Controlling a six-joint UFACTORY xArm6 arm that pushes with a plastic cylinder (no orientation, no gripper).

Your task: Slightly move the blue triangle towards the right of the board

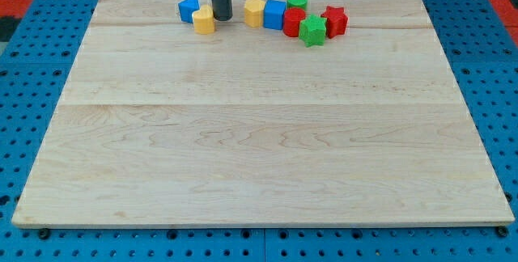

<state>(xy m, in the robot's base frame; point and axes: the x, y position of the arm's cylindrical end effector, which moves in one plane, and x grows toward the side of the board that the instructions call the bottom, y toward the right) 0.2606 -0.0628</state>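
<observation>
The blue triangle (188, 8) lies near the view's top edge of the wooden board (259, 133), left of centre. A yellow block (204, 20) touches its right lower side. My tip (221, 17) stands just right of the yellow block, a short way right of the blue triangle. The dark rod rises out of the view's top.
A cluster lies right of my tip: a yellow block (254, 11), a blue cube (274, 14), a red block (294, 22), a green block (297, 2), a green star-like block (312, 31) and a red star (333, 21). Blue pegboard surrounds the board.
</observation>
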